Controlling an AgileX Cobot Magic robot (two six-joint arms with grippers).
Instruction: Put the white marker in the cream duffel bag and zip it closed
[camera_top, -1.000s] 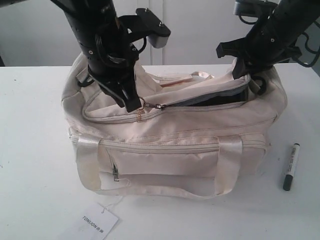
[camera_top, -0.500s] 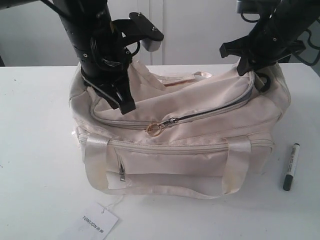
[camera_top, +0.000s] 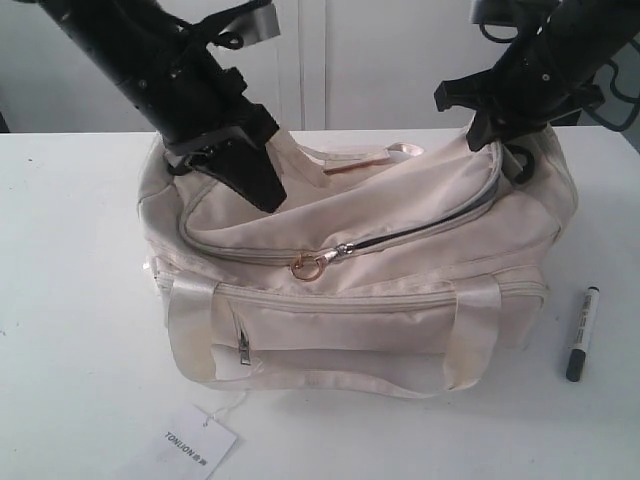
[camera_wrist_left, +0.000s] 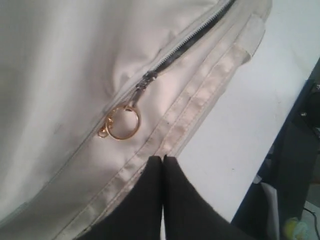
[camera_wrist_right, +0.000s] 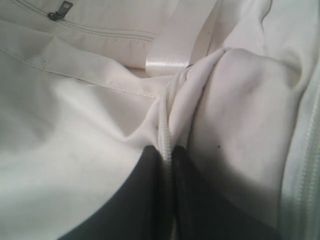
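Paper tag (camera_top: 200, 447): flat on the table (camera_top: 70, 350) right at the front, on a string to the bag's left front corner.
Marker (camera_top: 581, 333): out on the table just right of the bag, not touching it, dark cap toward the front. Not inside.
Bag (camera_top: 330, 340): middle of the table, front side facing forward, shiny strap (camera_top: 190, 330) hanging down over the front pocket.
Gold ring (camera_top: 303, 266): dangling off the top zip slider, roughly mid-bag, with a dark slit running from there to the right end.
Left gripper (camera_wrist_left: 162, 159): clenched tight on nothing, tips over the top left of the bag, behind the ring; touching the fabric or not, can't tell.
Right gripper (camera_wrist_right: 169, 152): pinched on a corded seam at the bag's far right end, fabric bunched up.
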